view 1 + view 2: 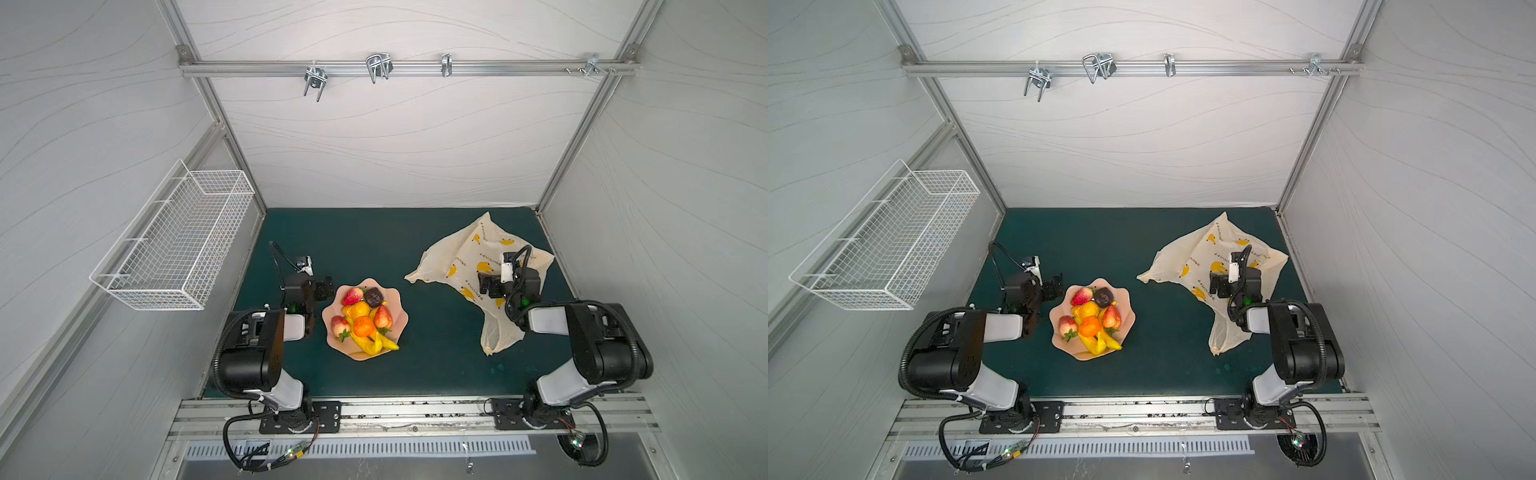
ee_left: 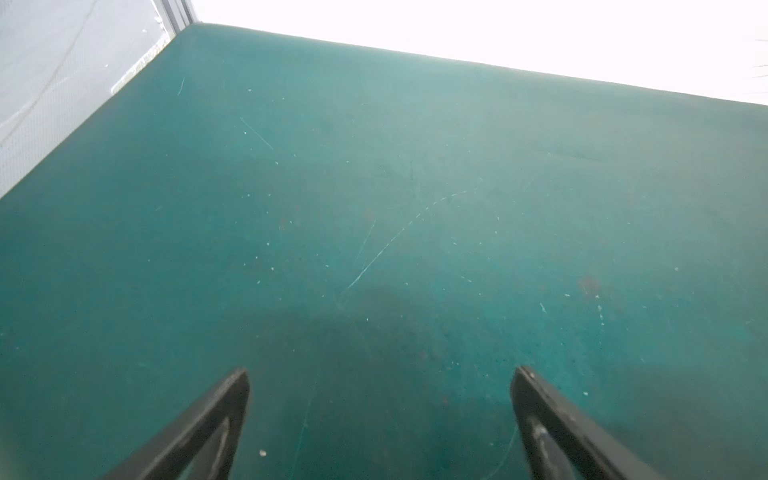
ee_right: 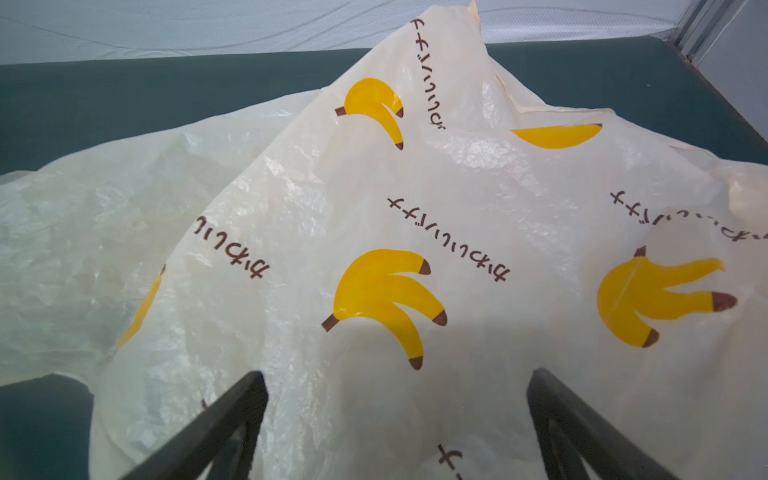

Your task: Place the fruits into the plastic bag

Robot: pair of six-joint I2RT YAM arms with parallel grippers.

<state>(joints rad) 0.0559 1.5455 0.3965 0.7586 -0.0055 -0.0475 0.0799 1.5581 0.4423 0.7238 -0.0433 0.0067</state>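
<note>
A thin, crinkled, translucent plastic bag (image 3: 291, 199) is shown on a matt, scratched green mat (image 2: 374, 187); glossy toy fruits (image 1: 363, 326) are piled on a smooth pink plate (image 1: 400, 305).

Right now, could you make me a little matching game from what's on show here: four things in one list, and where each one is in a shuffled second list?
Things
1. dark brown fruit
2. plastic bag
3. wire basket
4. left gripper

Places
A. hung on the left wall
B. on the pink scalloped plate, among the other fruit
C. open, above bare green mat
D. lying crumpled beneath the open right gripper

Pairs: 1-B, 2-D, 3-A, 4-C
</note>
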